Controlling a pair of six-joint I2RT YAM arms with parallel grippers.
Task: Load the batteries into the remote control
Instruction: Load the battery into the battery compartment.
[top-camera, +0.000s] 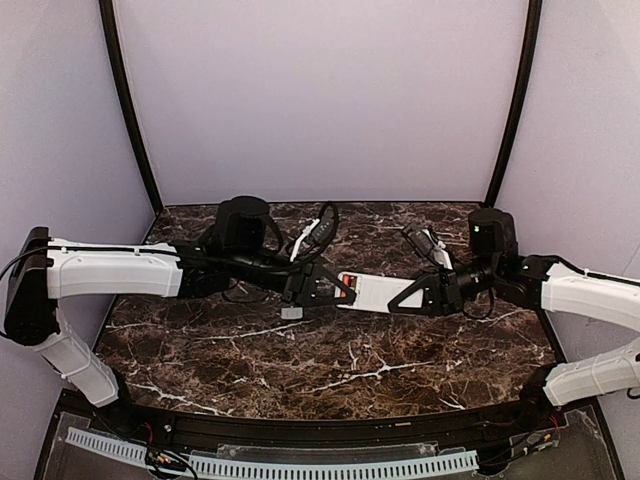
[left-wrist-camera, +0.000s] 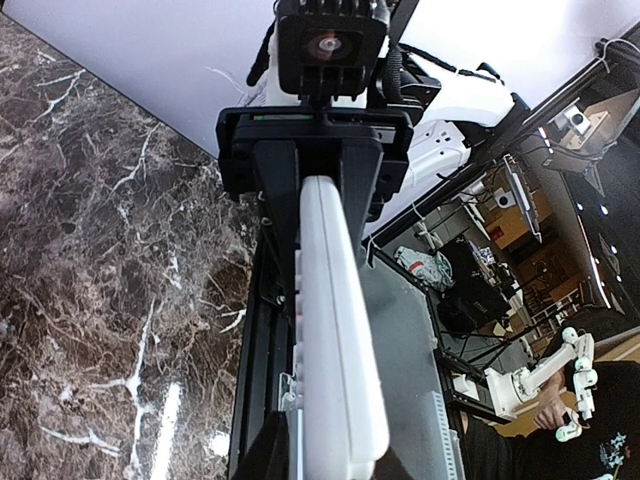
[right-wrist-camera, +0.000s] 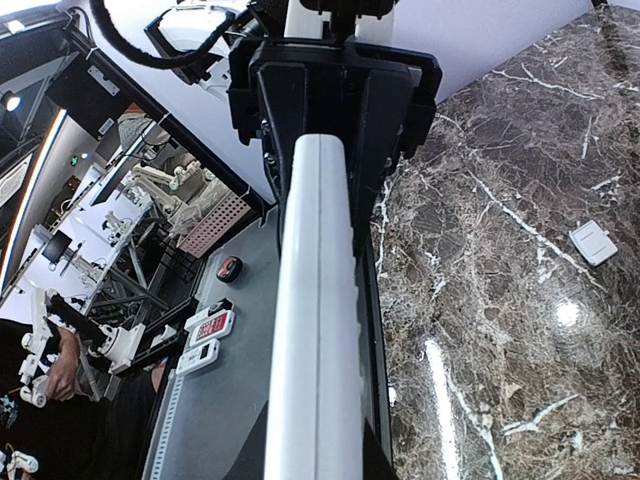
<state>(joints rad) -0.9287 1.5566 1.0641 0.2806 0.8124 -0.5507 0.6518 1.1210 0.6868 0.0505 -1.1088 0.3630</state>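
Observation:
The remote control (top-camera: 374, 292), white back up, hangs above the middle of the table, held at both ends. My left gripper (top-camera: 328, 291) is shut on its left end. My right gripper (top-camera: 418, 296) is shut on its right end. A small orange-red patch (top-camera: 348, 281), which looks like a battery, shows at the remote's left end; no other battery is visible. In the left wrist view the remote (left-wrist-camera: 335, 330) runs edge-on between my fingers, buttons to the left. In the right wrist view the remote (right-wrist-camera: 315, 330) is also edge-on.
A small white flat piece (top-camera: 291, 312), like a battery cover, lies on the dark marble table (top-camera: 330, 370) under the left gripper; it also shows in the right wrist view (right-wrist-camera: 593, 242). The table's black front edge (top-camera: 320, 425) is near. Lilac walls stand behind.

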